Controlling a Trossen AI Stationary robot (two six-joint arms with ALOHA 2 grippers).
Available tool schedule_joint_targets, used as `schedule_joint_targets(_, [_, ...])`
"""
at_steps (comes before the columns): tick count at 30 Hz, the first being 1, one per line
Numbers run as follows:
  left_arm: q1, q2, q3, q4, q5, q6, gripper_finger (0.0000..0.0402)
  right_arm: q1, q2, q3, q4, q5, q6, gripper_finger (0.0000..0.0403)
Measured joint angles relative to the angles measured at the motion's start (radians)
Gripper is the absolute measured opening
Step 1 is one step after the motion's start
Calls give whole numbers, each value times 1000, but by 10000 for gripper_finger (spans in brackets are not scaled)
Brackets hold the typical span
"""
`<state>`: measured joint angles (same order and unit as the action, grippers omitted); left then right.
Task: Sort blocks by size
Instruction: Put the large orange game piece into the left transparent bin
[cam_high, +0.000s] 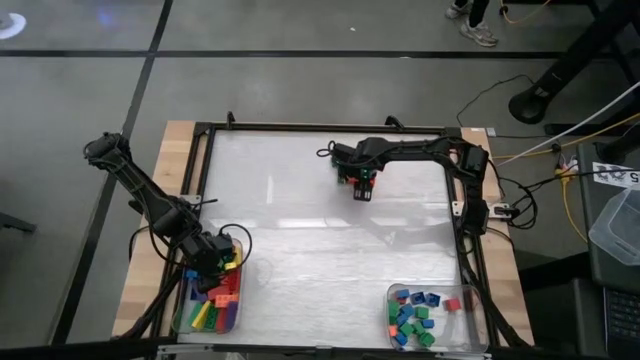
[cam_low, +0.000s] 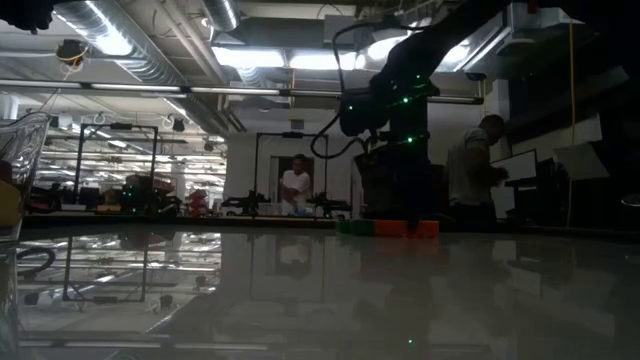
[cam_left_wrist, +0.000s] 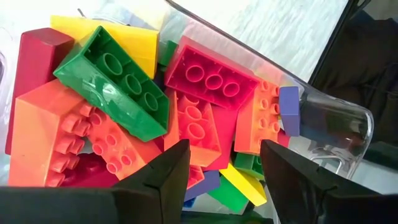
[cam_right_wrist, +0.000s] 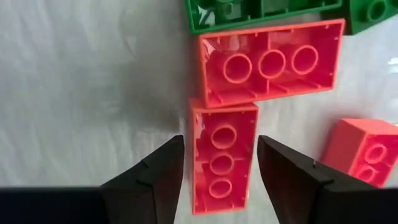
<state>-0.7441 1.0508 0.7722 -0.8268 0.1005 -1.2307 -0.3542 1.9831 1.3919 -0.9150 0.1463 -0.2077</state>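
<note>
The clear tray (cam_high: 181, 318) at the table's near left corner sat closest to the high camera, heaped with long bricks (cam_left_wrist: 127, 93) in red, orange, yellow and green. The left gripper (cam_high: 215, 262) hovered directly over that heap, its fingers (cam_left_wrist: 158, 180) spread apart with nothing between them, so it looked to have just let go of a long piece. At the near right corner, a second tray (cam_high: 478, 330) held the small square blocks (cam_high: 412, 318), mostly blue and green, with one red.

Most of the sorting appeared finished, judging from how full both trays were. What remained was a small cluster on the far middle of the table (cam_high: 300, 240): two long orange-red bricks (cam_right_wrist: 222, 158), a green one (cam_right_wrist: 261, 9) and a smaller red block (cam_right_wrist: 364, 149). The right gripper (cam_high: 363, 187) stood over that cluster, jaws parted on either side of one long orange-red brick, not yet clamped on it.
</note>
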Motion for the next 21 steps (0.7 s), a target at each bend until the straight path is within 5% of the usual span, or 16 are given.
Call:
schedule_joint_targets(7, [0, 0, 0, 0, 0, 0, 184, 0, 0, -41, 27, -90, 0, 201])
schedule_joint_targets(15, [1, 0, 0, 1, -4, 0, 184, 1, -2, -53, 31, -209, 1, 137])
schedule_joint_targets(21, [1, 0, 0, 24, -62, 0, 184, 18, -2, -53, 59, -360, 32, 136])
